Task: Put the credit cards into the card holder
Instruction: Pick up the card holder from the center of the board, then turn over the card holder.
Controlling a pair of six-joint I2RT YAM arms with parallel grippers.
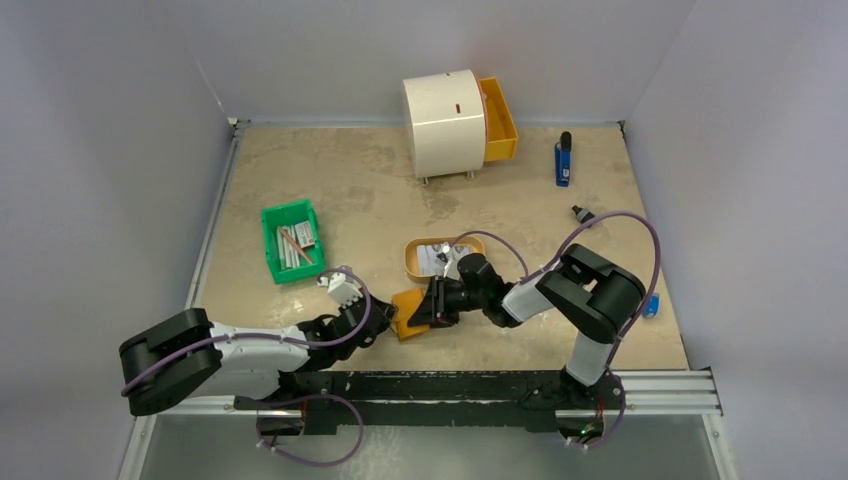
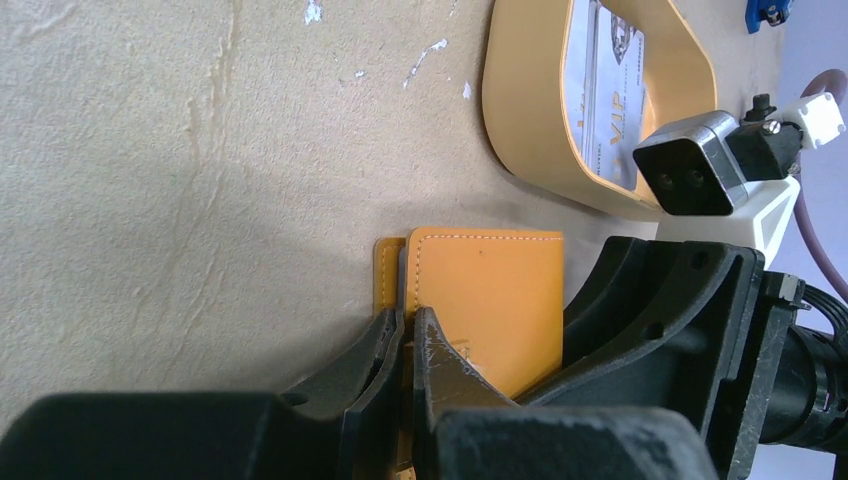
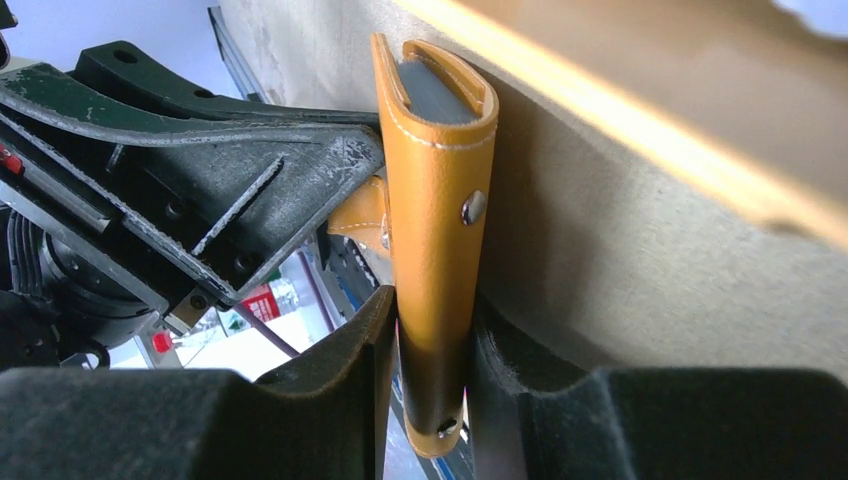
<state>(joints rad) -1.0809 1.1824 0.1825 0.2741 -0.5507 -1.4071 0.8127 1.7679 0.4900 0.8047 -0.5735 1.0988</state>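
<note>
Top view: the holder [image 1: 408, 320] sits at 7 o'clock from the tray [image 1: 408, 262], with a gripper on each side. The left gripper [image 2: 408, 330] pinches the holder's thin flap with its jaws almost closed. The right gripper [image 3: 432, 330] clamps the holder's body, jaws narrow. Grey inner sleeves show between the holder's covers. Cards lie in the tray.

Two grippers, left [image 2: 405, 335] and right [image 3: 432, 335], and one tan card holder [image 2: 490, 300] pinched in both pairs of jaws. Just beyond the jaws sits one oval tray [image 2: 530, 110] of credit cards [image 2: 605, 90] (they overlap, so their number cannot be told). Well away from the jaws are one green bin [image 1: 272, 222], one white drum [image 1: 445, 122] and one blue stick [image 1: 563, 160].
</note>
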